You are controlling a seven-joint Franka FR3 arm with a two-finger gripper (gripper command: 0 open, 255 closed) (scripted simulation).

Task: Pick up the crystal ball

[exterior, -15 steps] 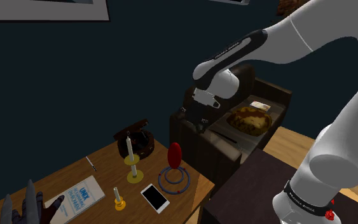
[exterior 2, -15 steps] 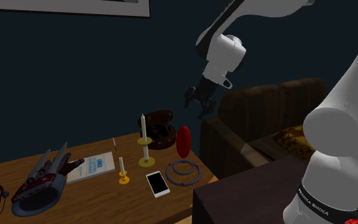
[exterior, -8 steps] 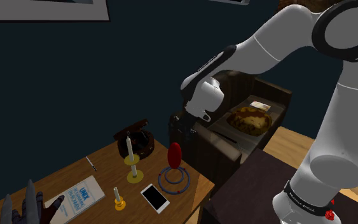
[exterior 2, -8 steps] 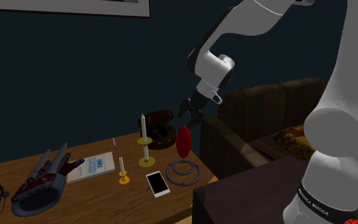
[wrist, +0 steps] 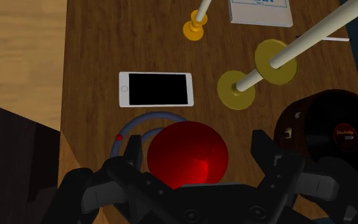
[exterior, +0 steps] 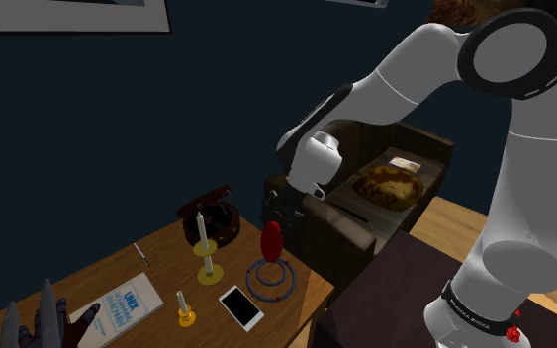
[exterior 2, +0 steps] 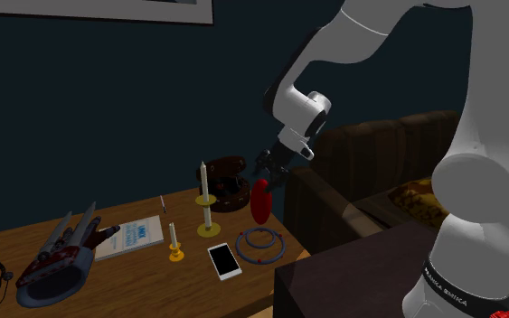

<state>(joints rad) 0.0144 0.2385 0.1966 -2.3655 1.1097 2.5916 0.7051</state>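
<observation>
From the wrist, my gripper (wrist: 198, 147) stands wide, fingers either side of the red crystal ball (wrist: 187, 160), not touching it; the second exterior view adds that the ball hovers above a blue ring stand (exterior 2: 261, 242) on the table (exterior 2: 126, 289), just beneath my gripper

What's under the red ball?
A blue ring stand sits under the red ball, on the wooden table. The ball floats above the ring's middle, which is open and empty.
</observation>
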